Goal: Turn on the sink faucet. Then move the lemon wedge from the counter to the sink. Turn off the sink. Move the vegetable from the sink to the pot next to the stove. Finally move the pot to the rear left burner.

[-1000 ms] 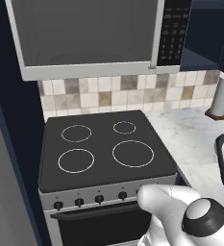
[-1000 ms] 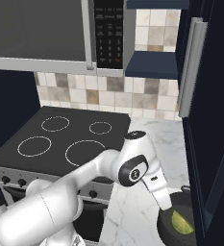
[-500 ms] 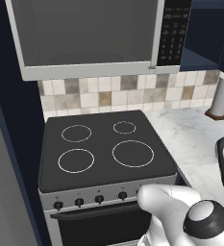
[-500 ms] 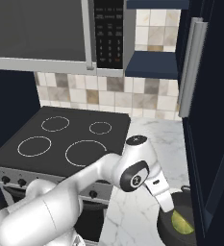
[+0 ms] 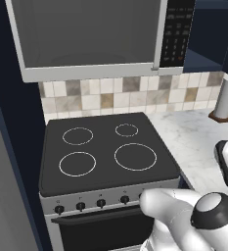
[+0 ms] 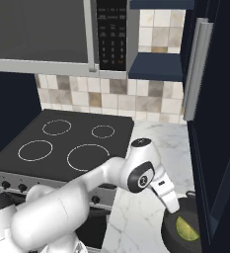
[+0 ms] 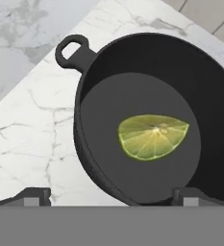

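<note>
Lemon wedge [image 7: 152, 136] inside pot [image 7: 108, 77] on counter [image 7: 22, 110]; claw [image 7: 111, 196] spread wide above; stove [image 5: 105, 147] bare.

i've got a microwave [image 5: 91, 37] mounted over a tiled backsplash [image 5: 110, 95], a paper towel roll [image 5: 226, 98] standing far right, and dark blue cabinets [image 6: 220, 113].

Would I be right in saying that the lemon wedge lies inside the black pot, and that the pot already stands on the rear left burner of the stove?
Not quite. The lemon wedge does lie inside the black pot, but the pot stands on the marble counter, as the hand view shows. In the left base view the rear left burner of the stove is bare.
</note>
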Controlling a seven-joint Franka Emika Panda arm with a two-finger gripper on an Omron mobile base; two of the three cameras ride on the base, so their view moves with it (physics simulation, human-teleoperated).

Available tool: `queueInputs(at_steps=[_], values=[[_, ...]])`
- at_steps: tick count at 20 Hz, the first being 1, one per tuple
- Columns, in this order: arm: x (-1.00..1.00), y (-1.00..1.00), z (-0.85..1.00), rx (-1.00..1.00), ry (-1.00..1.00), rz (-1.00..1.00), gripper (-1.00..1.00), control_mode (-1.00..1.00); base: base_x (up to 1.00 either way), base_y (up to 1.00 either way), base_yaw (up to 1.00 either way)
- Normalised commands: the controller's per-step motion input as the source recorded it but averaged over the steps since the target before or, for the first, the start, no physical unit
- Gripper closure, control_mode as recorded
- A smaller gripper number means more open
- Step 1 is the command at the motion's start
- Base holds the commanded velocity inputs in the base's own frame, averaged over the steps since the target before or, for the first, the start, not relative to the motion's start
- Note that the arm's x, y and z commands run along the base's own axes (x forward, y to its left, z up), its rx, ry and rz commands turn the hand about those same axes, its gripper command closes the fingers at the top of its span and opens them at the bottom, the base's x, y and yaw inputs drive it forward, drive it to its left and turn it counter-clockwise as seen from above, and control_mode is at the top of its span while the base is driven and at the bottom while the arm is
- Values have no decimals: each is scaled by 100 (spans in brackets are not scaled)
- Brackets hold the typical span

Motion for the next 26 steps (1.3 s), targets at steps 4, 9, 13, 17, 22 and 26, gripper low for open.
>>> queueInputs(at_steps=[4,9,13,17,22,26], values=[[21,0,-21,0,7,9,-100,-100,0,0,0],[9,-14,-21,7,2,9,-100,-100,0,0,0],[0,-28,-16,14,0,9,-100,-100,0,0,0],[4,-17,-17,10,0,8,-100,-100,0,0,0],[9,0,-17,2,0,8,-100,-100,0,0,0],[7,0,-22,1,0,7,-100,-100,0,0,0]])
